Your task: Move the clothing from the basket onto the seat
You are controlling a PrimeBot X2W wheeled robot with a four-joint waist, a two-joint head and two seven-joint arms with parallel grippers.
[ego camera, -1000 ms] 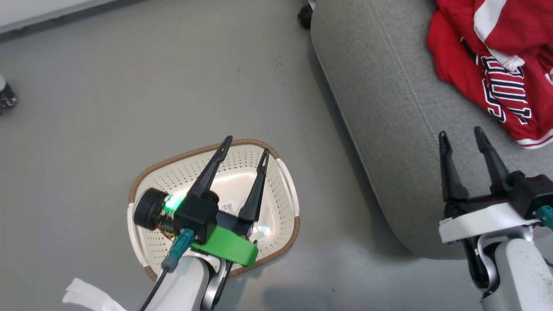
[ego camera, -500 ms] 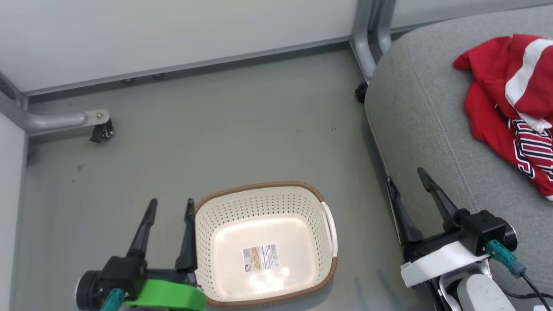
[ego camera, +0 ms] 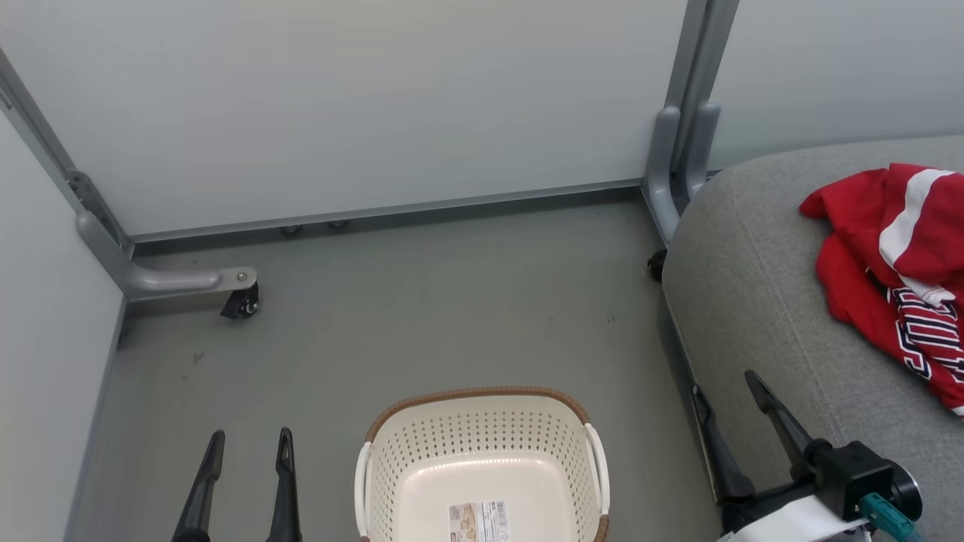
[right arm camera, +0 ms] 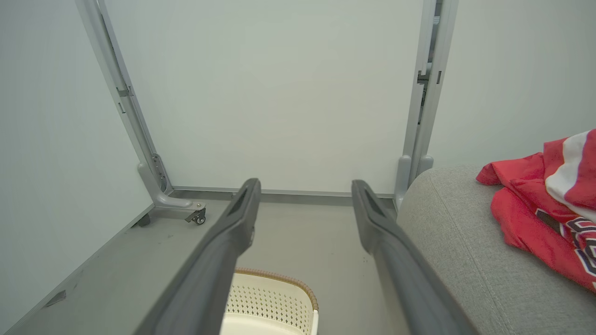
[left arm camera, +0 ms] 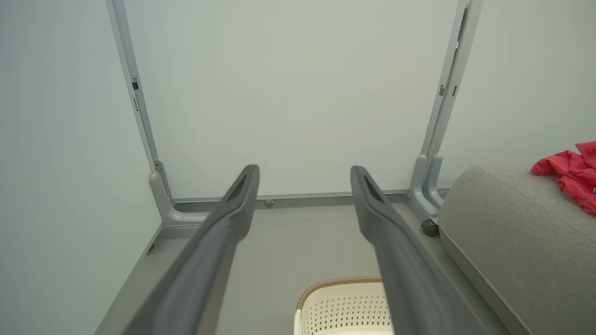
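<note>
Your left gripper (ego camera: pixel 251 435) sat at the lower left of the head view, its two dark fingers spread wide with nothing between them. It hung over the grey floor (ego camera: pixel 452 301) just left of the basket (ego camera: pixel 474 393), with a clear gap to it. That arm's wrist camera gave you the same wide gap from behind, framing the pale wall panel (left arm camera: pixel 298 93), with a piece of the basket's brown rim at the bottom edge beside the right-hand finger. Your right gripper (ego camera: pixel 724 384) was at the lower right of the head view, also wide open and empty. Its fingers lay at the left edge of the seat (ego camera: pixel 753 301), though you could not tell from there whether they touched the fabric. The head view looked down into the basket, where you could see perforated cream walls, white handles and a printed label (ego camera: pixel 480 521) on its floor. Both wrist views caught it lower and from the side, as rim and holes. The clothing (ego camera: pixel 866 218) lay heaped on the seat at the right edge, well apart from both grippers. The head and right wrist views showed its white stripe and dark-outlined lettering (ego camera: pixel 930 339), while the left wrist view gave you a small red fold on top of the cushion. A black caster (ego camera: pixel 242 305) under a grey bracket stood at the left of the head view.
</note>
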